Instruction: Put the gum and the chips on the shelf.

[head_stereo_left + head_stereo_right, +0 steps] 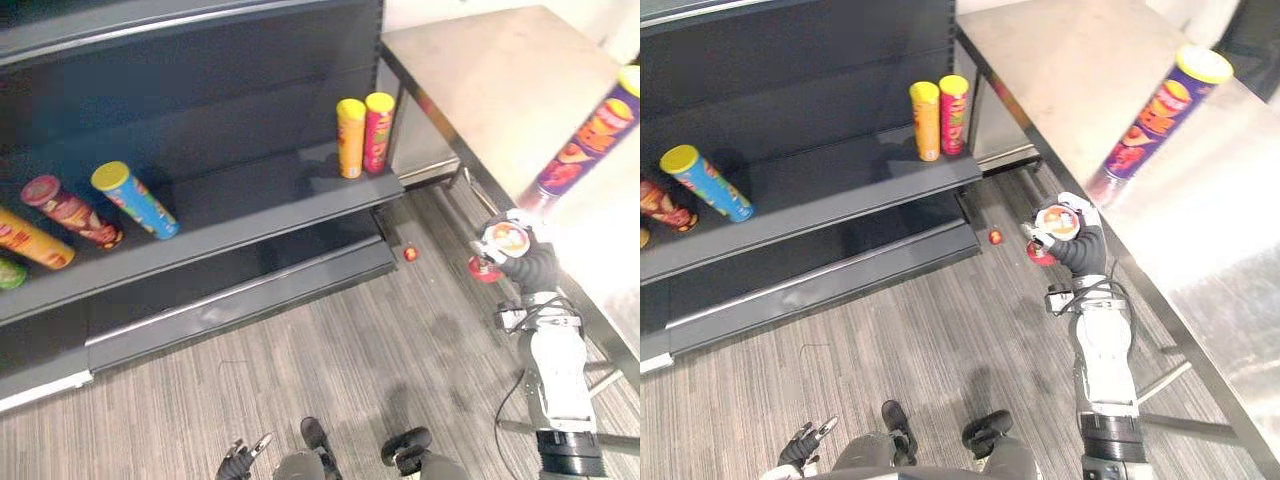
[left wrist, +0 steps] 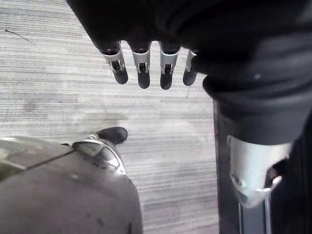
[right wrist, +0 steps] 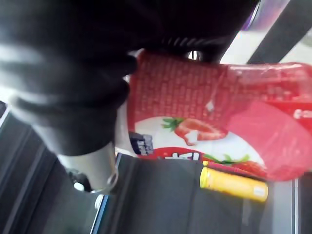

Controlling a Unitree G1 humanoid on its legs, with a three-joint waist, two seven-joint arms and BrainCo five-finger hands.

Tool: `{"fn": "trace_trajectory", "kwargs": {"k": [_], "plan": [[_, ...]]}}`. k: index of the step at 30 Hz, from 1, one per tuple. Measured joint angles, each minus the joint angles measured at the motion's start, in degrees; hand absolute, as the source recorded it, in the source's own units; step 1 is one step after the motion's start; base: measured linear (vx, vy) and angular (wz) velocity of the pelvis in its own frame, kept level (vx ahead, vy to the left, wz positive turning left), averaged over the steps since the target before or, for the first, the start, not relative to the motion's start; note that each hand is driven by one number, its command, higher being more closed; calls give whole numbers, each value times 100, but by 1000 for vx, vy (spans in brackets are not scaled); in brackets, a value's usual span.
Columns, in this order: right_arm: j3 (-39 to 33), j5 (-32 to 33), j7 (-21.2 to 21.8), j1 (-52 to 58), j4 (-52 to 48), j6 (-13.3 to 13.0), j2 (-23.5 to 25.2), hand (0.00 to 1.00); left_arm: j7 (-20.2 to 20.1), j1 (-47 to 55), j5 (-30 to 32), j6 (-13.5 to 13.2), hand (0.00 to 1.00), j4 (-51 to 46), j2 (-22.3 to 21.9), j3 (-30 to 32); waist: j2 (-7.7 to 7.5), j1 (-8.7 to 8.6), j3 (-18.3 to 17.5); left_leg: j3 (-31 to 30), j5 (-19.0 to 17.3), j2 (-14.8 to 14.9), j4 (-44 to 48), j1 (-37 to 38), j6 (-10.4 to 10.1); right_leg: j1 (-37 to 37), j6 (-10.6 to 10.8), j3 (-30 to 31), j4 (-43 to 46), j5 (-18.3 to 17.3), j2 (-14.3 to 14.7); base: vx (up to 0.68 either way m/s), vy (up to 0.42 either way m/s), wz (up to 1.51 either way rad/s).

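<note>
My right hand [image 1: 1086, 250] is raised over the floor beside the steel table, shut on a red gum tub [image 1: 1053, 227] with a strawberry picture on its label [image 3: 195, 131]. The tub's round lid [image 1: 505, 240] faces up. A tall purple chips can [image 1: 588, 138] with a yellow lid stands on the steel table [image 1: 500, 80], just beyond that hand. The dark shelf [image 1: 250, 215] lies to the left. My left hand [image 1: 240, 460] hangs low near the floor with its fingers [image 2: 142, 70] relaxed and nothing in them.
On the shelf, a yellow can [image 1: 350, 138] and a red can [image 1: 378, 132] stand at the right end; a blue can [image 1: 135, 200], a red can [image 1: 70, 210] and an orange can [image 1: 30, 240] stand at the left. A small red object [image 1: 410, 254] lies on the floor.
</note>
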Motion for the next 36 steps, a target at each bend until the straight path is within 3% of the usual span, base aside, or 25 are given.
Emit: {"fn": "trace_trajectory", "kwargs": {"k": [1, 2, 3, 5, 9, 11, 12, 13, 14, 16, 19, 21, 23, 26, 32, 36], "plan": [[0, -5, 13, 5, 2, 9, 0, 100, 3, 37, -2, -1, 0, 0, 1, -7, 6, 1, 2, -120, -1, -64, -60, 63, 15, -47, -16, 365, 251, 6, -101, 113, 141, 72], [-11, -51, 64, 27, 3, 9, -16, 100, 15, 118, -6, -11, 0, -8, 10, -102, 55, -68, 16, -385, -69, -120, -59, 129, 126, -379, -251, 1589, 1030, 82, -296, 101, 142, 98], [-16, -51, 125, 116, 7, 7, -18, 100, 49, 120, 5, -2, 0, 4, 56, -268, 201, -166, 88, -761, -144, -57, -20, 139, 224, -684, 11, 3057, 1222, -351, 14, 107, 117, 115], [-15, -52, 153, 283, 7, 20, -13, 100, 94, 98, 4, -12, 0, 41, 124, -305, 197, -206, 90, -1205, -139, -36, -75, 208, 250, -829, 200, 4248, 987, -673, 552, 146, 44, 130], [9, -51, 167, 332, 5, 20, -9, 100, 144, 74, 5, -13, 0, 117, 128, -275, 136, -329, 130, -2122, -169, -251, -85, 488, 149, -1069, 317, 5197, 236, -596, 1026, 206, -62, 141], [7, -52, 172, 355, -16, 19, -6, 100, 148, 77, 5, -12, 0, 153, 141, -263, -14, -394, 100, -2487, -198, -367, -44, 535, 37, -1159, 500, 5875, -79, -383, 1153, 239, -159, 138], [6, -52, 179, 405, -40, 19, 24, 100, 158, 77, 4, -13, 0, 242, 220, -251, -178, -447, 95, -2747, -251, -508, -26, 605, -72, -1151, 504, 6294, -109, 138, 1122, 135, -126, 99], [0, -52, 183, 415, -51, 22, 35, 100, 168, 70, 3, -6, 0, 304, 203, -247, -189, -439, 105, -2831, -288, -512, -19, 662, -148, -1105, 661, 6322, -13, -114, 1087, 242, -238, 82], [-2, -51, 210, 373, -78, 34, 49, 100, 169, 86, 3, -1, 0, 352, 87, -198, -14, -403, 129, -2901, -341, -325, 27, 649, -283, -967, 621, 6198, -160, -186, 1227, 226, -233, 32], [-72, -51, 214, 394, -115, 38, 48, 100, 153, 103, 3, -1, 0, 350, -71, -144, 156, -369, 106, -2943, -371, -57, 31, 595, -423, -828, 514, 5967, -384, -204, 1431, 180, -227, 31], [-349, 4, 216, 563, -149, 53, 52, 100, 107, 28, 8, -5, 0, 329, -145, -16, 192, -510, 102, -3110, -265, 216, 37, 474, -596, -569, 323, 5392, -523, -306, 1570, 101, -157, 73], [-517, 36, 209, 663, -258, 52, 52, 100, 101, -77, 11, -5, 0, 322, -140, -19, 198, -509, 89, -3176, -173, 274, 34, 371, -657, -501, 266, 5075, -584, -344, 1574, 46, -104, 89], [-570, 41, 213, 692, -340, 49, 103, 100, 98, -131, 20, -2, 0, 286, -138, -27, 194, -512, 85, -2946, 33, 269, -9, 206, -621, -432, 253, 4738, -676, -351, 1490, -5, -26, 88], [-600, 72, 176, 852, -337, 48, 271, 100, 105, -148, 32, 5, 0, 288, -143, -41, 215, -590, 73, -1581, 192, 248, -60, 191, -390, -215, 255, 4353, -803, -352, 1317, -34, 54, 70], [-575, 71, 90, 904, -464, 50, 425, 100, 119, -64, 85, 13, 0, 295, -114, -195, 194, -522, 24, -1172, 271, 84, -409, 384, -374, -156, 383, 4672, -1229, -31, 1279, -21, 54, -19], [-631, 96, 75, 862, -550, 67, 397, 100, 115, -88, 141, 11, 0, 291, -86, -212, 162, -658, -62, -1032, 274, 51, -417, 424, -371, -139, 399, 4805, -1374, 75, 1278, 19, 9, -21]]}}
